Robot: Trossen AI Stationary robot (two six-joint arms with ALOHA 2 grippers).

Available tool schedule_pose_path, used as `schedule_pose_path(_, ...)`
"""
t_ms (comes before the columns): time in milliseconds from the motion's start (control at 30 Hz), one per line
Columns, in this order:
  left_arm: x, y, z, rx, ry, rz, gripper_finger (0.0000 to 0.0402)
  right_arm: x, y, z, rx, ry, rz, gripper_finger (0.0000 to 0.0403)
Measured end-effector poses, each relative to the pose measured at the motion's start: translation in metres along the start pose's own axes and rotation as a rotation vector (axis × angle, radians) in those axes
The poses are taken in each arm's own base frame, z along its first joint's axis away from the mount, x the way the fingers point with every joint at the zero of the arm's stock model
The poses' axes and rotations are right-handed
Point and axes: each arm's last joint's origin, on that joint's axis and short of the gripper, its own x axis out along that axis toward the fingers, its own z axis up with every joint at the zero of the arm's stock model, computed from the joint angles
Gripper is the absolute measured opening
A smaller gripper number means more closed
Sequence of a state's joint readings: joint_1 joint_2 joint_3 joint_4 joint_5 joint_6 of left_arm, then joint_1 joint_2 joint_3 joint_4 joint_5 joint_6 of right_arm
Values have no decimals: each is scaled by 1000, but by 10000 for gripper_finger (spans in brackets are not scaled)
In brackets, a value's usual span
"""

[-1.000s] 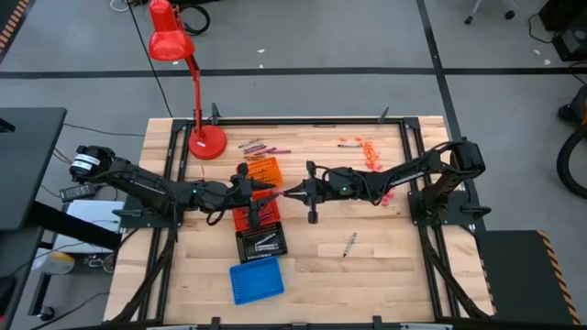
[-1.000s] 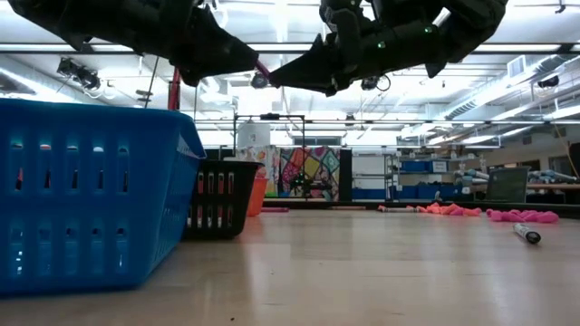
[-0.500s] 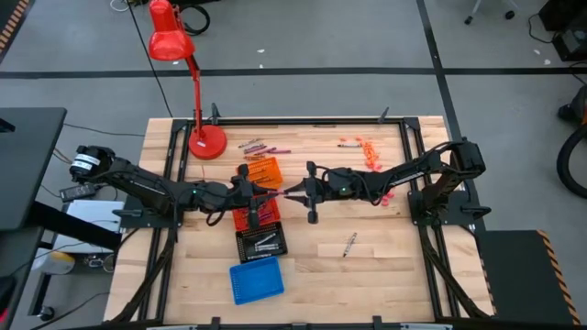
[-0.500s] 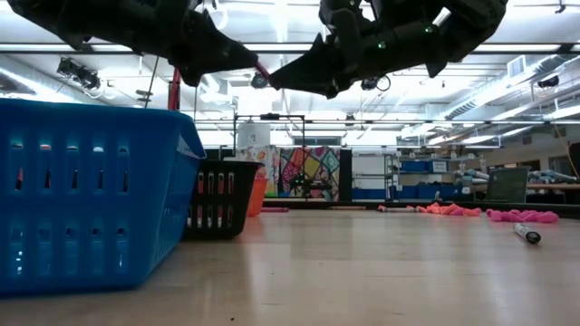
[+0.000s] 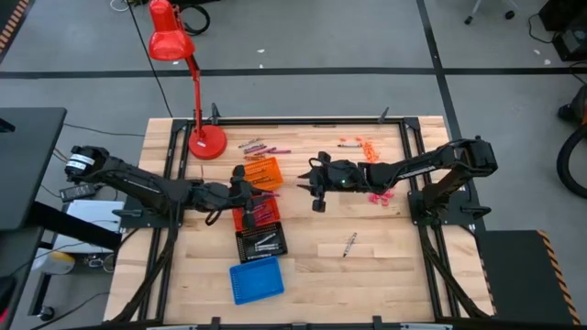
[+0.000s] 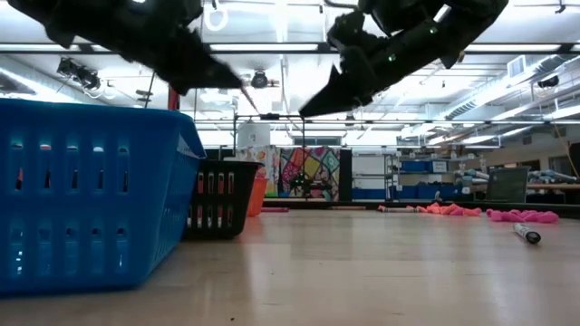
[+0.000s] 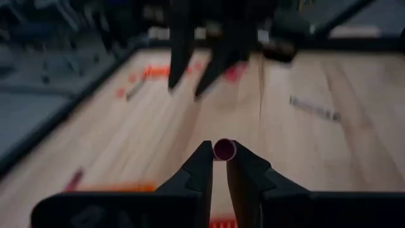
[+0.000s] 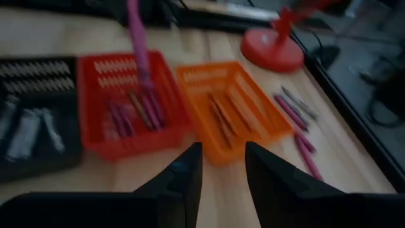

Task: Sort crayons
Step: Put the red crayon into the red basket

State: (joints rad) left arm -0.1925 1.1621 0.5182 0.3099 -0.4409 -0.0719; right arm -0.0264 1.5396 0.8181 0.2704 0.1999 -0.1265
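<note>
The left gripper point(image 7: 216, 166) is clamped on a maroon crayon point(image 7: 224, 150); from its wrist camera the round end of the stick shows pinched between the two fingertips, pointing out ahead of the fingers. From above, that gripper point(image 5: 249, 189) hangs over the red tray point(image 5: 260, 214), just at its near edge toward the orange tray point(image 5: 264, 171). The right wrist camera catches the crayon point(image 8: 138, 44) as a long pinkish stick running lengthwise above the red tray point(image 8: 114, 145), where other maroon sticks already lie.

The right gripper point(image 5: 310, 183) stands to the right of the trays, its fingers apart and holding nothing, as its own camera shows plainly point(image 8: 218, 174). At table height the two grippers are clearly separated, with open air between them.

So the crayon lies straight out from the left gripper, its long axis along the fingers and roughly toward the right arm, and the red tray sits directly below. The left arm is the one placed to act. I judge the next move to be a drop into the red tray, and the tip overhanging the tray edge could send the stick onto the table point(image 5: 367, 266) instead.

Loose crayons point(image 5: 261, 146) lie near the lamp point(image 5: 193, 82), with more point(image 5: 365, 145) at the far right.
</note>
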Motion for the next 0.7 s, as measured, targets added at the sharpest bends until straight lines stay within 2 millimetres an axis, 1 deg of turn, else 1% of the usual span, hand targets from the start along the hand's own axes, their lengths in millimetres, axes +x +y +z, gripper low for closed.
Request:
schedule_pose_path(133,-14,6,1,-62,105,-50,44,1,-7,-6,23,52,-26,123)
schedule_pose_path(267,-24,8,1,-175,236,-156,44,5,-11,-12,33,90,-20,122)
schedule_pose_path(400,-25,8,-7,-307,393,-241,44,8,-14,-14,45,99,-19,122)
schedule_pose_path(500,-22,10,-20,-341,526,-230,44,9,-14,-15,53,98,6,122)
schedule_pose_path(633,-18,16,-27,-371,594,-184,44,9,-13,-15,57,93,28,122)
schedule_pose_path(700,-16,19,-27,-388,602,-183,44,9,-13,-15,60,93,31,122)
